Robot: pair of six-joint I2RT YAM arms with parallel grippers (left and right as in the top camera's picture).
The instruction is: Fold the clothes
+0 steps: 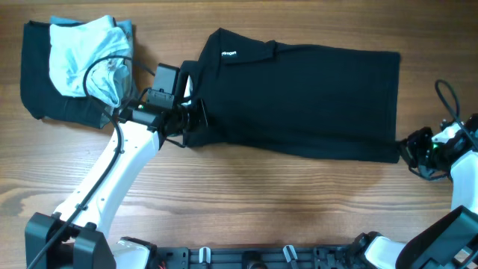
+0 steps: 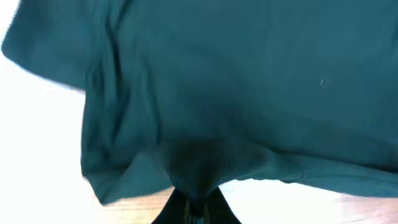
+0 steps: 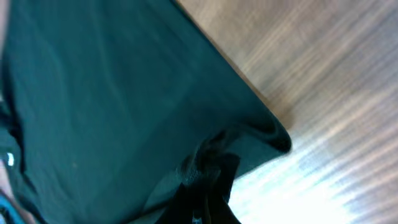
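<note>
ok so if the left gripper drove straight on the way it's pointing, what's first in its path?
The black shirt. The left gripper is shut on its near edge and points mostly down at the table, so going on would likely just bunch the cloth over the table.

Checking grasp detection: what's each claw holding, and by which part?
Both hold the black fabric shirt. Left claw pinches its left edge; right claw pinches its near right corner.
</note>
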